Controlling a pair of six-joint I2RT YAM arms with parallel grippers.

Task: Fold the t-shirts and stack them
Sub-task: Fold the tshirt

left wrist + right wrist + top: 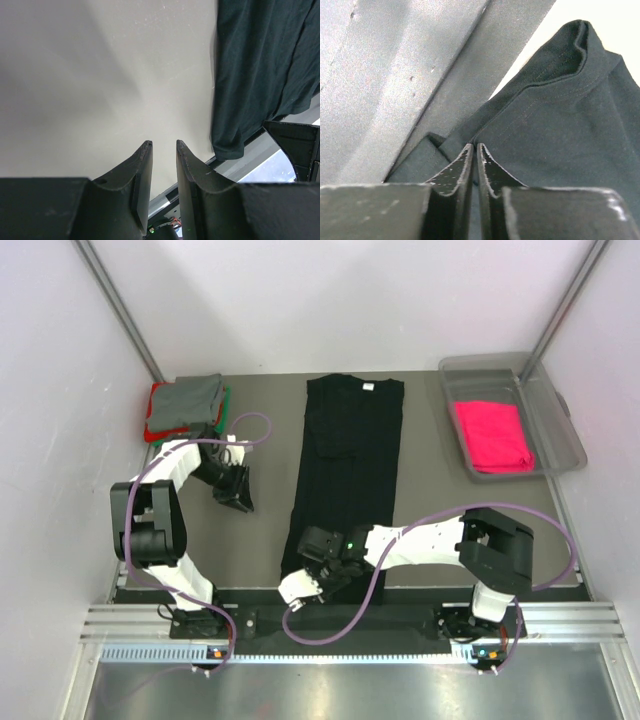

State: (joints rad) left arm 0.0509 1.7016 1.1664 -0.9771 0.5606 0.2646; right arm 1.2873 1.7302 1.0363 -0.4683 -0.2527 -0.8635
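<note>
The black t-shirt [350, 455] lies in a long narrow strip down the middle of the table, white neck label at the far end. My right gripper [312, 578] is at its near left hem corner, shut on the black cloth [560, 125], by the table's front edge. My left gripper [238, 498] hovers left of the shirt, jaws a little apart and empty [164, 144]; the shirt's edge [265, 65] shows to its right. A folded grey t-shirt [187, 400] tops a stack with red [152, 426] and green [226, 406] ones at the far left. A hot-pink t-shirt [492, 435] lies in the bin.
A clear plastic bin [562, 435] stands at the far right. A metal rail [350, 620] runs along the near edge, also in the right wrist view [380, 75]. White walls close in the sides and back. Purple cables loop from both arms.
</note>
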